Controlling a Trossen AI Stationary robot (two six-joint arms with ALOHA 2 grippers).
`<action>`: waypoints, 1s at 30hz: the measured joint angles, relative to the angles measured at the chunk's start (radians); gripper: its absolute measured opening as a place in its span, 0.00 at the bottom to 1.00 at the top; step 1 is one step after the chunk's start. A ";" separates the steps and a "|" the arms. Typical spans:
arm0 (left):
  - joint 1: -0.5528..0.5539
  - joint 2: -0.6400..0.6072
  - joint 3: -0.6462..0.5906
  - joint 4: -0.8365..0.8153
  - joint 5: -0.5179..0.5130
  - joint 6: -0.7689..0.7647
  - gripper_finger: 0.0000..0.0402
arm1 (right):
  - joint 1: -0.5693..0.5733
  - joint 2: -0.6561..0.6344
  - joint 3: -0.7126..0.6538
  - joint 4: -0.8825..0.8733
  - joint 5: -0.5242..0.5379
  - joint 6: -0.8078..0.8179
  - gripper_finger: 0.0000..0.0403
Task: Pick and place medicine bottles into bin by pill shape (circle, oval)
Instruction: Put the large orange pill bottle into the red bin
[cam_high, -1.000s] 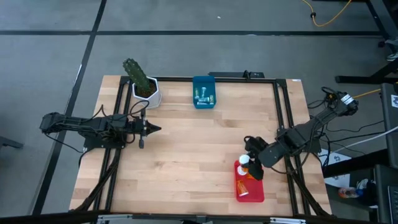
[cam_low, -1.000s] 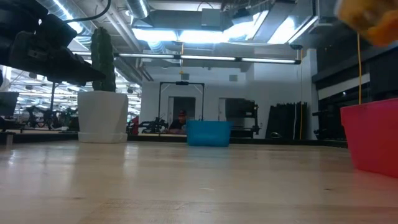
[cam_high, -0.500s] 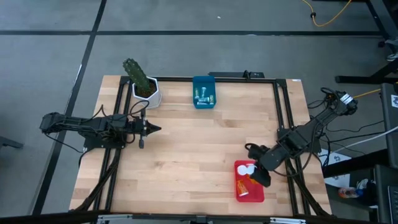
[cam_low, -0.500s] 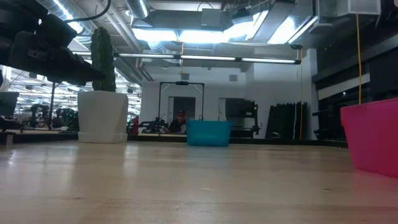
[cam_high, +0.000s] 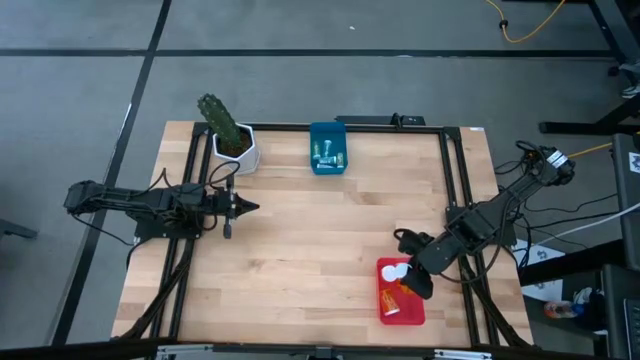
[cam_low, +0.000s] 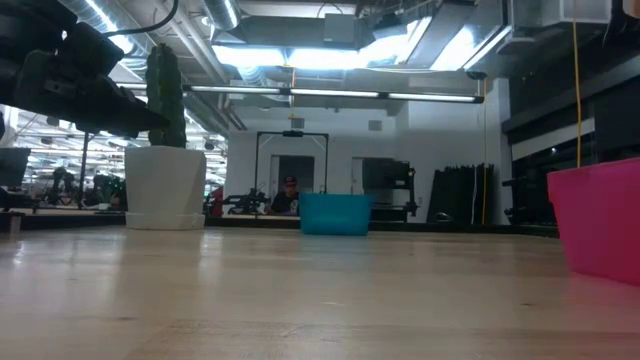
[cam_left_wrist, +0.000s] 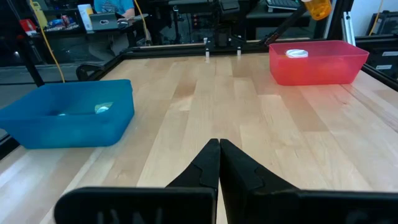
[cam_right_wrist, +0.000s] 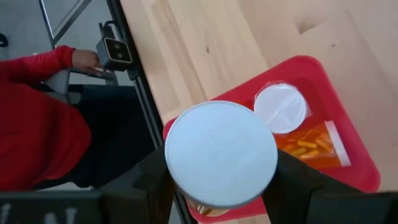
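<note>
Pale wooden planking runs under both my arms, with a workshop floor around it and a person in a red sleeve just off the table edge in my right wrist view.

Farthest left, my left gripper waits over the boards near the cactus pot, its fingers clenched on nothing. Further along, at the far edge, sits the blue bin, with a few small pale bottles lying in it.

On the right stands the red bin. Several bottles already lie inside, among them a white-capped, clear orange bottle of pills on its side. My right gripper hangs above that bin, grasping an orange bottle by its body, a finger on either side, the round white cap facing my wrist camera.

I judge this bottle light and rigid, its smooth plastic wall apt to slip, so the hold belongs on the cylinder just below the cap rim, not on the cap. Pills inside may shift as it tips. Released from here, it should land in the red bin without harm.
</note>
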 joint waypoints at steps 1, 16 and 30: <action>0.000 0.000 0.000 0.000 0.000 0.000 0.00 | 0.000 0.001 0.000 0.000 0.004 0.000 0.47; 0.000 0.000 0.000 0.000 0.000 0.000 0.00 | 0.000 0.149 0.000 0.049 -0.098 0.059 0.47; 0.000 0.000 0.000 0.000 0.000 0.000 0.00 | 0.000 0.193 0.000 0.084 -0.111 0.108 0.52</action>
